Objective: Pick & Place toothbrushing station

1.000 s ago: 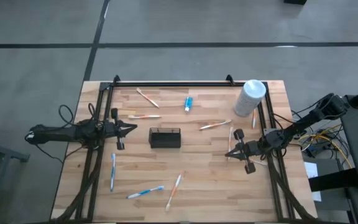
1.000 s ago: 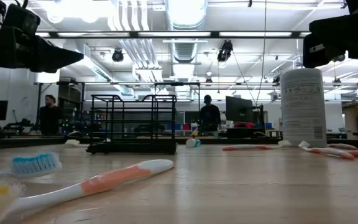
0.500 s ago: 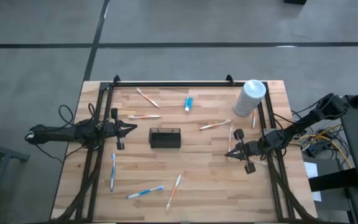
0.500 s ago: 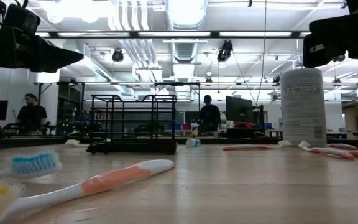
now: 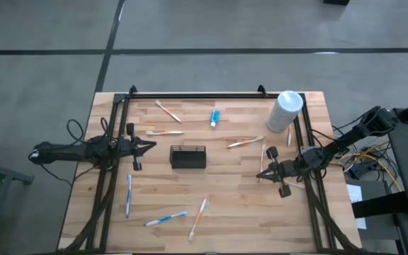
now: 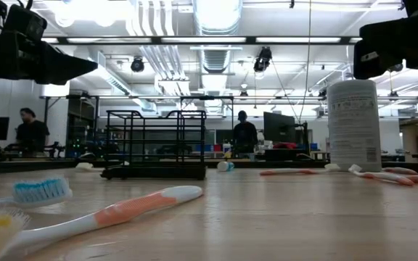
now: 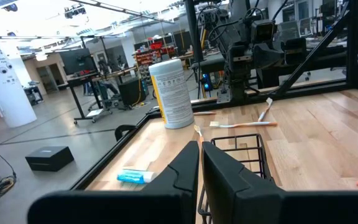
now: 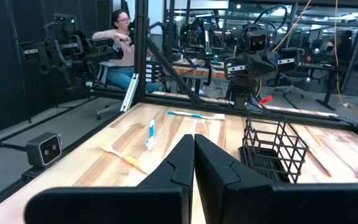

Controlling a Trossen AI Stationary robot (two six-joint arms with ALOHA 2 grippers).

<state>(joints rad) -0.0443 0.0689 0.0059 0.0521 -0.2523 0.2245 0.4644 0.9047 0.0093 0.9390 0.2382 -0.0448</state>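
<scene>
The toothbrushing station, a small black wire basket (image 5: 188, 156), stands on its base at the middle of the wooden table; it also shows in the low view (image 6: 154, 145) and in both wrist views (image 7: 241, 149) (image 8: 272, 149). My left gripper (image 5: 153, 146) hovers shut above the table, a short way left of the basket and pointing level at it, with nothing between its fingers (image 7: 199, 165). My right gripper (image 5: 259, 174) hovers shut to the right of the basket, a little nearer the front edge, also holding nothing (image 8: 194, 149).
Several toothbrushes lie scattered around the basket, among them one near the front (image 5: 199, 215) and one right of the basket (image 5: 244, 142). A toothpaste tube (image 5: 214, 117) lies at the back. A tall white-topped canister (image 5: 286, 111) stands at the back right. A black frame (image 5: 197, 94) borders the table.
</scene>
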